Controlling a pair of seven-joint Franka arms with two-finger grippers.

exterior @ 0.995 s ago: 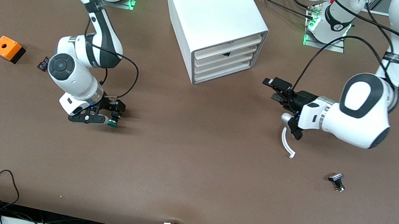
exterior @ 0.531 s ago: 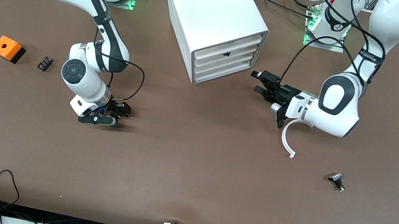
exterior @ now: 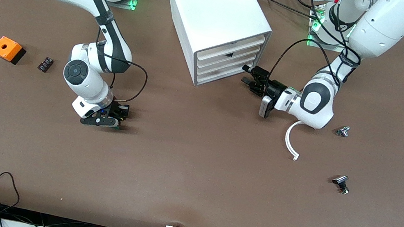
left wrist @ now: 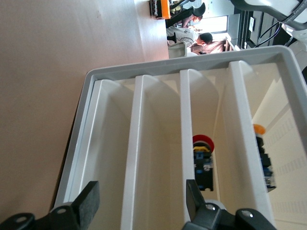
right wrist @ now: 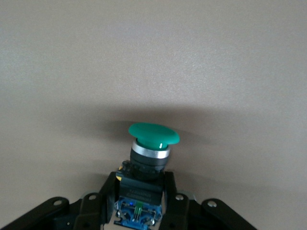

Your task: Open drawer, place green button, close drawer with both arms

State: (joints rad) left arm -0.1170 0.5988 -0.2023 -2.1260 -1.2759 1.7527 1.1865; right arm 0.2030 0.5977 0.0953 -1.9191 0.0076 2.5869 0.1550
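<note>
The white cabinet (exterior: pixel 212 7) stands at the back middle with its four drawers (exterior: pixel 228 58) shut. My left gripper (exterior: pixel 248 76) is open, level with the lower drawer fronts at the corner toward the left arm's end. In the left wrist view the open gripper (left wrist: pixel 141 201) faces the stacked drawer fronts (left wrist: pixel 139 143). My right gripper (exterior: pixel 116 115) is low over the table toward the right arm's end, shut on the button. The right wrist view shows the gripper (right wrist: pixel 141 191) clamping the button (right wrist: pixel 153 136) by its black body, green cap pointing outward close above the table.
An orange box (exterior: pixel 7 49) and a small black part (exterior: pixel 45 64) lie toward the right arm's end. A white curved piece (exterior: pixel 290 141) and two silver-black knobs (exterior: pixel 343 131) (exterior: pixel 341 184) lie toward the left arm's end. A red-capped button (left wrist: pixel 203 143) shows inside the cabinet.
My left gripper has moved across the table up to the cabinet's drawer fronts, uncovering one knob. My right gripper has shifted slightly and has just closed on the button.
</note>
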